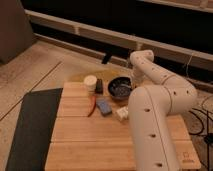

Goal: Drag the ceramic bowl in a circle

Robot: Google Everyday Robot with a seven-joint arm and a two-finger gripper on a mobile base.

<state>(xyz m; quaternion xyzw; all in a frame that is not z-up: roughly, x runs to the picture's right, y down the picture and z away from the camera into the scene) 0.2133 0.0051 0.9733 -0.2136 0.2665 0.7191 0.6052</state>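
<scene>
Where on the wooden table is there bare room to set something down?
The near half of the wooden table, left of the arm, is bare. The far edge is crowded: cream cup, ceramic bowl with the gripper at its rim, blue block.

The ceramic bowl (120, 88), dark, upright at the table's far edge, gripper (131, 88) beside it.

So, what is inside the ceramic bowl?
The ceramic bowl shows only its speckled bluish-grey inside. The end effector and arm cover its right rim, hiding that part.

Light wood worktop (95, 142) with a dark mat (31, 127) next to it. Speckled floor (22, 75), dim dark wall behind. The claw (131, 89) sits by the worktop's far edge.
</scene>
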